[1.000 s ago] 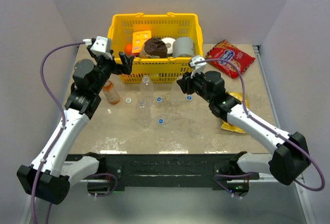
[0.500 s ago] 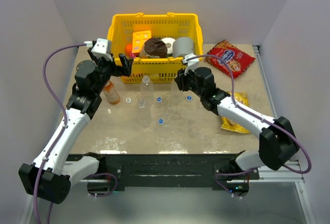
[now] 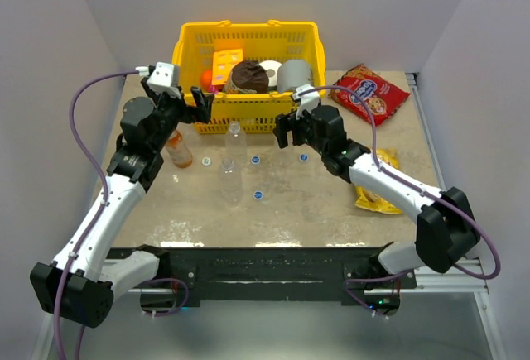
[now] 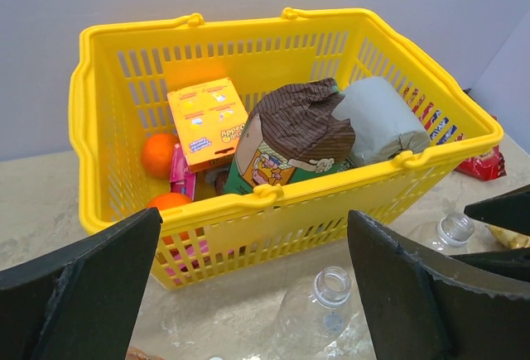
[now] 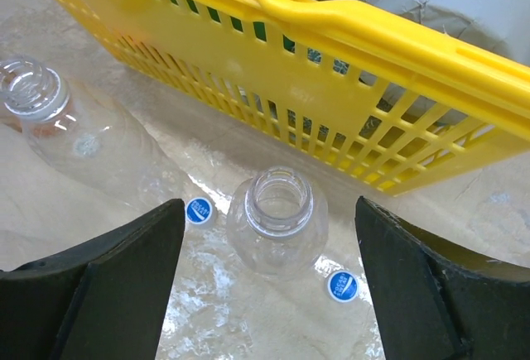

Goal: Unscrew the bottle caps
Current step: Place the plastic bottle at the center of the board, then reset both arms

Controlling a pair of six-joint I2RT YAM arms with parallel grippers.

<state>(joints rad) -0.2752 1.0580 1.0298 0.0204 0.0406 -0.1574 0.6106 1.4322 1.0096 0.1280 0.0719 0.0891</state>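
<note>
Right gripper jaws wide, straddling the open neck of a clear bottle. Gap on both sides, no contact visible, nothing held. That bottle stands upright on the desk, just in front of the yellow basket.

One cap lies blue face up just left of that bottle's base, another cap at its near right. Second clear bottle sits further left, neck also open.

Top view shows four loose bottle caps on the desk:
- one near the orange bottle
- one and one either side of the straddled bottle
- one just right of the third clear bottle

Orange bottle's neck is too small to read.

Left gripper fully spread, empty, hanging above the desk at the basket's front left. Two open bottle necks show below it.

Basket holds an orange box, oranges, a brown-topped pack and a grey roll. Red snack bag lies right of the basket. Yellow packet lies beside the right forearm.
</note>
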